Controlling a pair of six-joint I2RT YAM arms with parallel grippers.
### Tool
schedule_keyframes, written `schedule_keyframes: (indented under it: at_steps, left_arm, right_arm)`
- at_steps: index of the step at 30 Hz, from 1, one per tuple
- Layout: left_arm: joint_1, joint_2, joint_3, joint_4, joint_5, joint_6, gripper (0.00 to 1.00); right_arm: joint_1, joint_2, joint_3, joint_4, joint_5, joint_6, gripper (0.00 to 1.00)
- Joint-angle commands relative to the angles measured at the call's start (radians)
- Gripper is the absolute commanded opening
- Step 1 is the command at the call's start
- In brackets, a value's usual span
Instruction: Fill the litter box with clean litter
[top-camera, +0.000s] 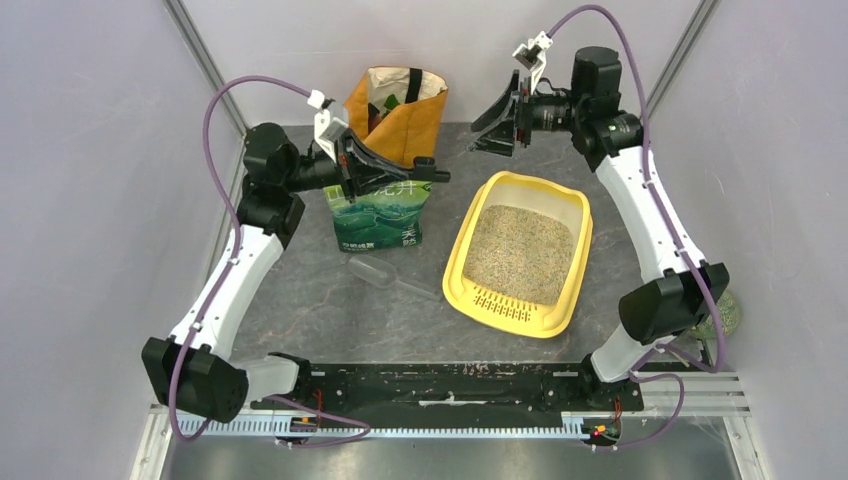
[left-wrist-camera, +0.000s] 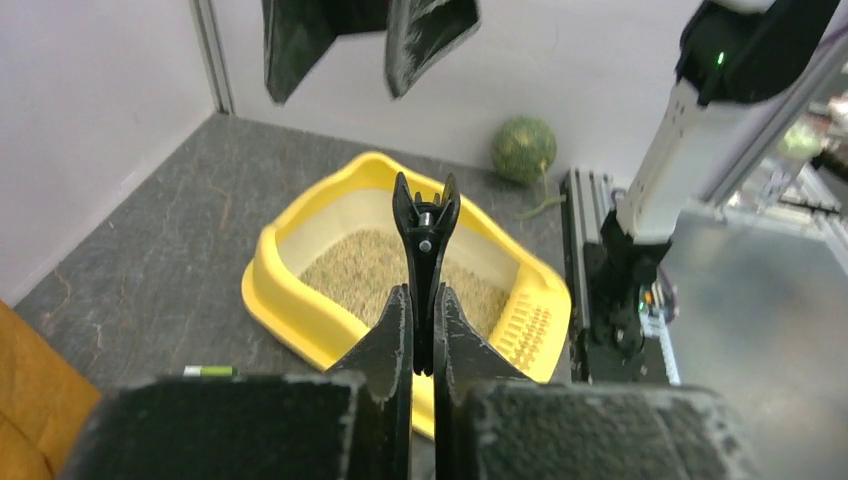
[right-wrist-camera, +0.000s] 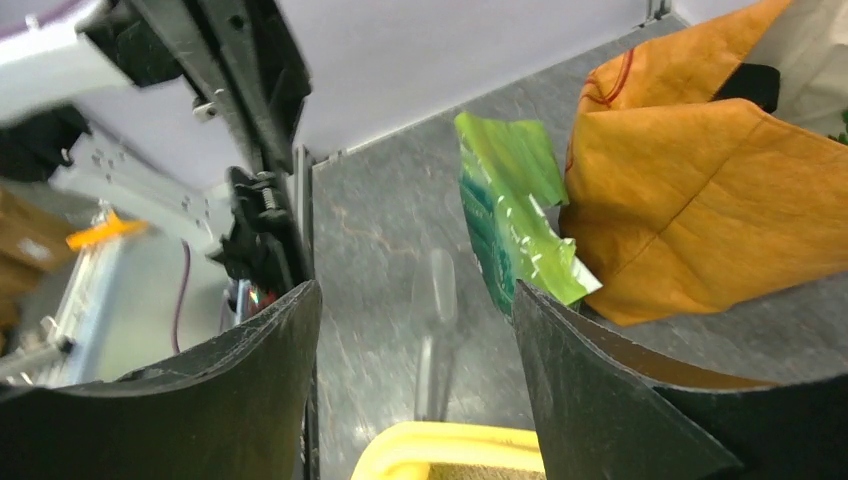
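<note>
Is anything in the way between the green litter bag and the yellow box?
Nothing tall. Only a clear scoop lies flat on the table on the near side of the green bag, pointing toward the litter box. The straight gap between them looks bare.

Litter (top-camera: 520, 255) is spread across the yellow litter box (top-camera: 459, 245). A black clip (top-camera: 428, 172) is pinched by the left gripper (top-camera: 400, 170), right over the green litter bag (top-camera: 380, 222).
</note>
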Motion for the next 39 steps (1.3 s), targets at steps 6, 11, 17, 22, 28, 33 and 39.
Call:
schedule_keyframes:
  at_steps: [6,11,17,22,28,33,39]
  left_arm:
    - [-0.063,-0.062,0.050,-0.467,0.020,0.616,0.02]
    - [-0.069,-0.062,0.055,-0.509,0.025,0.672,0.02]
    - [-0.081,-0.058,0.045,-0.489,0.034,0.675,0.02]
    - [-0.083,-0.063,0.027,-0.444,0.031,0.640,0.02]
    - [-0.084,-0.065,0.024,-0.434,0.025,0.622,0.02]
    - [-0.083,-0.071,0.014,-0.412,0.019,0.601,0.02]
    - [-0.083,-0.075,0.011,-0.400,-0.001,0.584,0.07]
  right_arm:
    - [0.173,-0.051,0.163,-0.799,0.116,-0.792,0.76]
    - [0.233,-0.082,0.109,-0.734,0.140,-0.760,0.78]
    - [0.262,-0.120,0.008,-0.517,0.165,-0.649,0.77]
    - [0.278,-0.124,-0.020,-0.395,0.160,-0.570,0.75]
    - [0.293,-0.128,-0.043,-0.321,0.153,-0.532,0.67]
    - [0.295,-0.136,-0.058,-0.300,0.153,-0.532,0.53]
    - [0.295,-0.143,-0.063,-0.297,0.159,-0.538,0.25]
